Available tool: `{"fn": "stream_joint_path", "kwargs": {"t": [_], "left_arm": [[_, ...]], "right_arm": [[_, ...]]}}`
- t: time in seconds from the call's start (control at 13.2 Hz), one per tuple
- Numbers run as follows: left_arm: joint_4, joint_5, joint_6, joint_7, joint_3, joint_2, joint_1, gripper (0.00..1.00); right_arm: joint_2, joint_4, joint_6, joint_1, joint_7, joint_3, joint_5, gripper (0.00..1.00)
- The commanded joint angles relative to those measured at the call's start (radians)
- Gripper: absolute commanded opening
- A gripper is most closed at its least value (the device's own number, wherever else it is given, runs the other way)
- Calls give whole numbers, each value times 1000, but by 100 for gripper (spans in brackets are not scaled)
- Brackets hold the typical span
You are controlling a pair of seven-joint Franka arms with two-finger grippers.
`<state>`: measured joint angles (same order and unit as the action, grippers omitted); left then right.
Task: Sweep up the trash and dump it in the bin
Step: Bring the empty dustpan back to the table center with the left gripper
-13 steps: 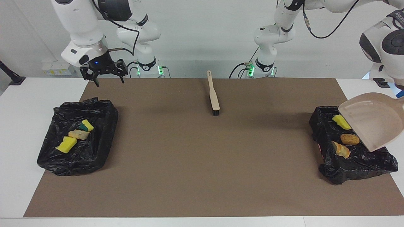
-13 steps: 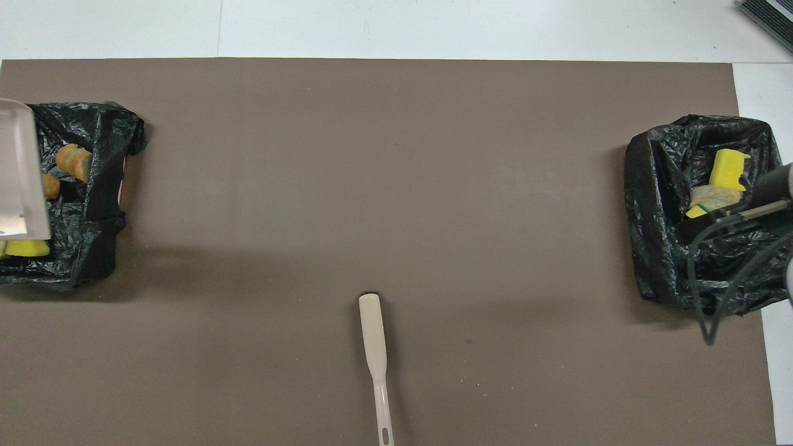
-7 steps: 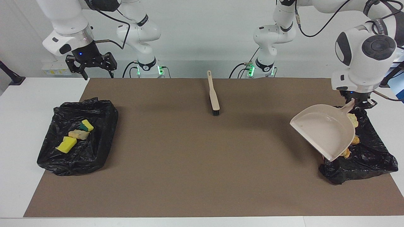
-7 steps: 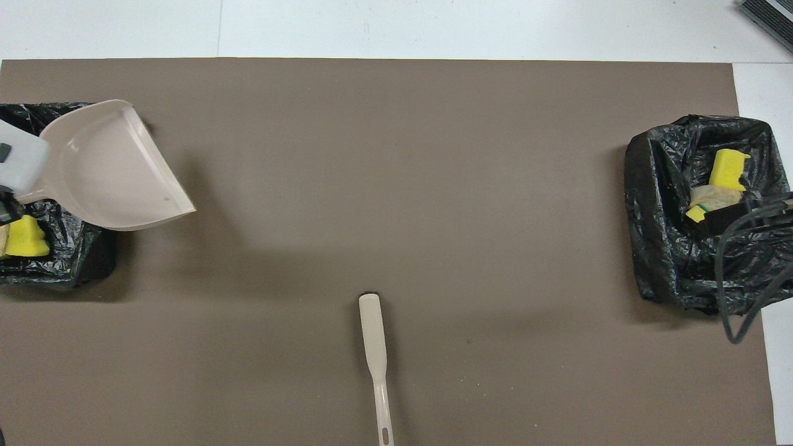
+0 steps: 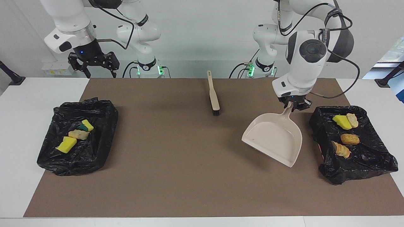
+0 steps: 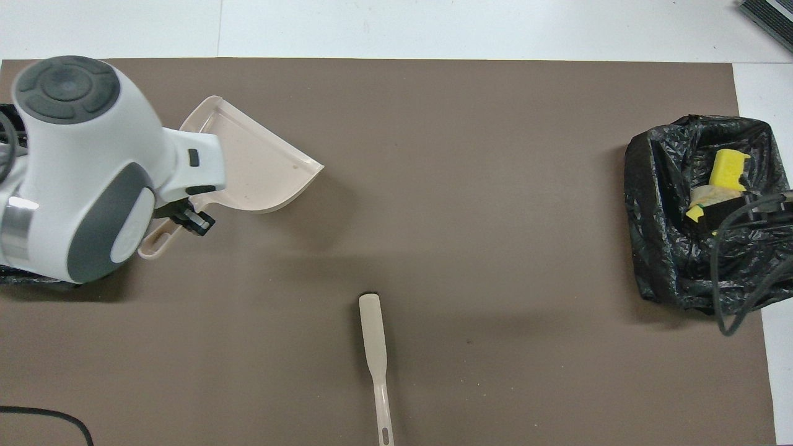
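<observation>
1. Trash sits in two black-lined bins, none on the mat (image 5: 176, 176).
2. Bin (image 5: 378, 164) at the left arm's end holds four bits: yellow sponge (image 5: 341, 122) touching a bread slice (image 5: 352, 120), then a bun (image 5: 349, 139), then a croissant piece (image 5: 341, 149) farthest from the robots.
3. Bin (image 5: 101, 104) at the right arm's end holds three bits: green-backed sponge (image 5: 86, 125), bread piece (image 5: 79, 134) beside it, yellow sponge (image 5: 66, 144) farthest from the robots.
4. Left gripper (image 5: 295, 105) is clamped on the dustpan (image 5: 274, 138) handle, up over the mat just beside its bin.
5. Dustpan hangs tilted, handle up toward the robots, open mouth low and away from them; pan looks empty. Can't tell whether its lip touches the mat.
6. In the overhead view the left arm's wrist covers most of that bin; dustpan (image 6: 260, 167) pokes out toward the table middle.
7. Right gripper (image 5: 94, 67) is raised, fingers spread wide, holding nothing, high over its bin. Arm waits.
8. Brush (image 5: 213, 94) lies flat mid-table near the robots, handle toward them, bristle end away, well apart from both bins and the dustpan.
9. Overhead view: brush (image 6: 375, 353) at bottom centre; right arm's cables cross over its bin (image 6: 657, 248).
</observation>
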<state>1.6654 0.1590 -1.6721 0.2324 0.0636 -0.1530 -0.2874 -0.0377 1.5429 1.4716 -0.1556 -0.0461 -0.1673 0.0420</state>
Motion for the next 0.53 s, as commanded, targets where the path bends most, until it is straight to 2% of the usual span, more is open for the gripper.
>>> {"fn": "stream_joint_path", "kwargs": {"t": [0.0, 0.15, 0.23, 0.3, 0.45], "left_arm": [[14, -44, -107, -242, -22, -48, -117, 0], [14, -47, -179, -382, -22, -77, -180, 0], [11, -65, -210, -451, -22, -100, -209, 0], [8, -102, -245, -537, -22, -124, -240, 0], [5, -160, -323, -645, -22, -149, -268, 0]], "right_arm": [[-11, -12, -22, 18, 35, 2, -21, 100], [-14, -12, -22, 57, 43, 21, -25, 100], [-14, -12, -22, 91, 45, 60, -37, 100], [-14, -13, -19, 144, 45, 110, -62, 100], [-16, -12, -10, 177, 58, 135, -73, 100]]}}
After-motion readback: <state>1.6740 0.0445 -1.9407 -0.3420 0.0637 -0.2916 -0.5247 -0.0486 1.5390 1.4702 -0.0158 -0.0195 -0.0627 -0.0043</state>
